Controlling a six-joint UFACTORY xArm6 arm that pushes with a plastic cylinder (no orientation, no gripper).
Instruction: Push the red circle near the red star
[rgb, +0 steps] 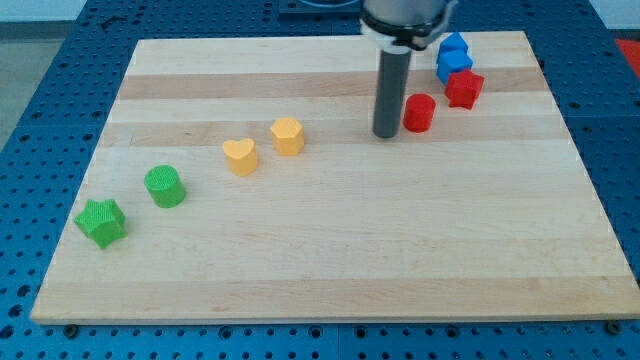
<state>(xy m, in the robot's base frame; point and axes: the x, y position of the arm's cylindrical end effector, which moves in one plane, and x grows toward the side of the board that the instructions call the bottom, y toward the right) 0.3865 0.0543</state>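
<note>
At the top edge of the view, the arm above my dark rod is cut off by the frame, so only a black collar and the straight shaft show. No pincer is in view on this arm, so nothing can be said of one being spread or pressed together; the rod ends in my tip, which rests on the pale wooden bench near its far edge, right of centre.

The small red circle block stands just beside my tip on the view's right; whether the two touch is hard to make out, as the rod's side and the block's edge run together. The red star block sits near the red circle, up and to the view's right, apart from it by a narrow gap. Two blue blocks lie towards the bench's far right corner: the nearer blue block touches or nearly touches the red star, and the farther blue block sits partly behind it, so their shapes are unclear.

Left of centre are a yellow hexagon-like block and a yellow heart block, near each other. Towards the near left corner are a green circle block and a green star block.
</note>
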